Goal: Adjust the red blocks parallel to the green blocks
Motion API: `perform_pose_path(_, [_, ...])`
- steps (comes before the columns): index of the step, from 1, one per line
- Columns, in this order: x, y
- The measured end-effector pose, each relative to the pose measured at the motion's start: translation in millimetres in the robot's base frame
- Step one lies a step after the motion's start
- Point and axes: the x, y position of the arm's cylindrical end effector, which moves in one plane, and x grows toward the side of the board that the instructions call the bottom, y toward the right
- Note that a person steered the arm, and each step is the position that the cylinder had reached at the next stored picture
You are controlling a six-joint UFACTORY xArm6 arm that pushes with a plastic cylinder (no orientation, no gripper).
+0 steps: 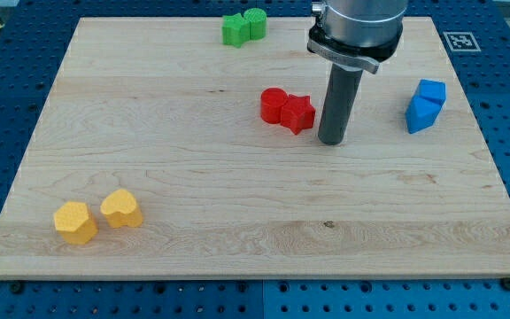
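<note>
A red cylinder (274, 105) and a red star (298, 113) sit touching near the board's middle, the cylinder at the view's left and slightly higher. Two green blocks (243, 27) sit touching at the view's top edge, side by side, the left one lower. My tip (330, 140) rests on the board just right of the red star, a small gap apart from it, slightly lower in the view.
Two blue blocks (426, 105) sit stacked close together at the view's right. Two yellow blocks (97, 215) sit at the bottom left. The wooden board (237, 221) lies on a blue perforated table, with a marker tag (459, 40) at its top right corner.
</note>
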Motion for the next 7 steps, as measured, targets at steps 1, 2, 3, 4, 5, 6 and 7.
perform_pose_path(1, [-21.7,-15.7])
perform_pose_path(2, [-27.7,-35.3])
perform_pose_path(3, [-27.7,-39.2])
perform_pose_path(4, [-23.7,-38.0])
perform_pose_path(5, [-10.9,-31.8])
perform_pose_path(6, [-10.8,-31.8])
perform_pose_path(7, [-11.6,-31.8])
